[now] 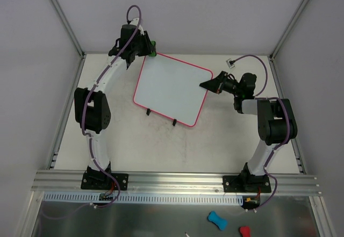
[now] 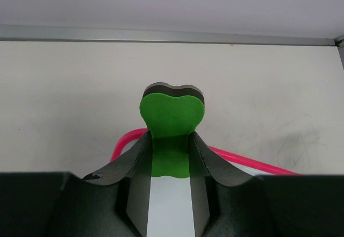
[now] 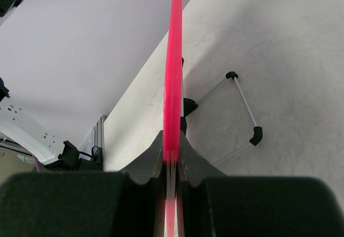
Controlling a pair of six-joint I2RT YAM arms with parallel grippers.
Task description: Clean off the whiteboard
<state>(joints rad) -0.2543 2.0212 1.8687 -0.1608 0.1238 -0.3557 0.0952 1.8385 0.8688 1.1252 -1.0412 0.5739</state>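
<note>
Gripping the edge of the large rectangular whiteboard with the thin pink-red rounded frame [image 1: 171,88], the right gripper [image 1: 208,85] has its jaws pressed onto the frame at the board's right corner. The right wrist view confirms this: the pink frame [image 3: 173,81] runs edge-on straight up from between the two black fingers [image 3: 150,164], which close on it from either side.

The whiteboard sits near the middle of the off-white table [image 1: 161,145], turned at an angle to the table edges. Its near long edge carries two small black feet [image 1: 148,111]. In the right wrist view a thin wire leg with black end caps [image 3: 243,103] rests on the table beside the board. From overhead the writing surface reads as plain white.

The left gripper [image 1: 141,50] is at the far left corner of the board. It is pinching a green foam eraser with a dark backing layer and a lobed top [image 2: 172,116]. The left wrist view shows the eraser's lower end seated between the two black fingers [image 2: 137,164], with the curved pink corner of the board [image 2: 236,159] just below and behind it. From overhead the eraser [image 1: 152,48] shows as a small green patch at that corner; whether it touches the board cannot be told.

On the metal surface nearer than the aluminium rail [image 1: 177,180] lie a blue bone-shaped object [image 1: 216,220] and a red object [image 1: 244,230].
</note>
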